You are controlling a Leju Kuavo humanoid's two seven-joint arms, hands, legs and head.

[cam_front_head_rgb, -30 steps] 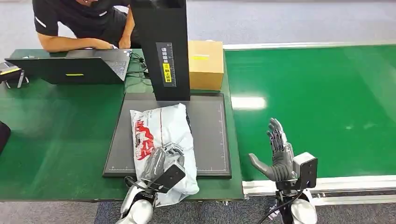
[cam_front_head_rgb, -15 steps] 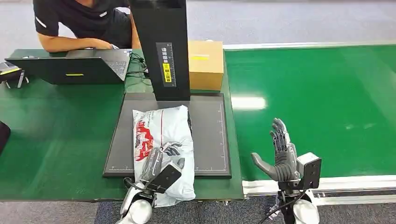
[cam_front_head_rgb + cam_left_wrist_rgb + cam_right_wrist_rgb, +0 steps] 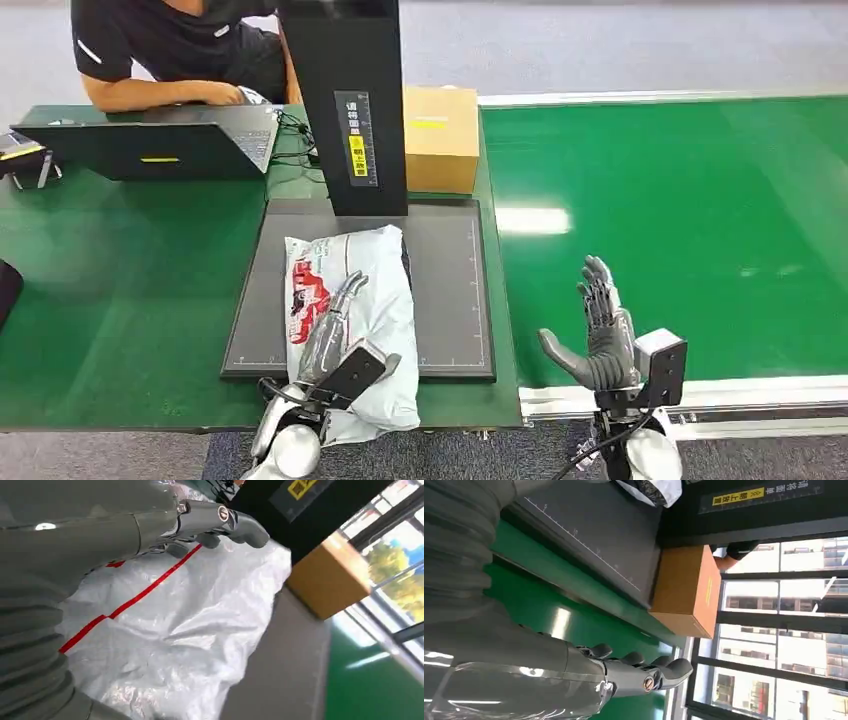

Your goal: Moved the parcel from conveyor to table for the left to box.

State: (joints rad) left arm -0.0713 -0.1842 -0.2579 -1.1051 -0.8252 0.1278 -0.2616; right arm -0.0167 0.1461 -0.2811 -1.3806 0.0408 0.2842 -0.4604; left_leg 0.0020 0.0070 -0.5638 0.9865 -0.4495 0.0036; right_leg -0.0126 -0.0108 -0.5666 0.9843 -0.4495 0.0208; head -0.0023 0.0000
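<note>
Treat the parcel (image 3: 352,300) as a soft, light poly mailer: the film is crinkled and glossy, so you should expect it to slip and sag rather than lift as a stiff slab, and I would judge the safest hold to be across its bulging middle, not at a loose edge. It is white with red printing and a thin red line, and it lies lengthwise on the dark scanning mat (image 3: 455,290), its near end hanging over the table edge, just in front of the black scanner column (image 3: 350,100). Your left hand (image 3: 335,335) lies flat on top of it with fingers stretched out, gripping nothing. Your right hand (image 3: 600,330) stands spread and empty over the green conveyor (image 3: 700,200).
</note>
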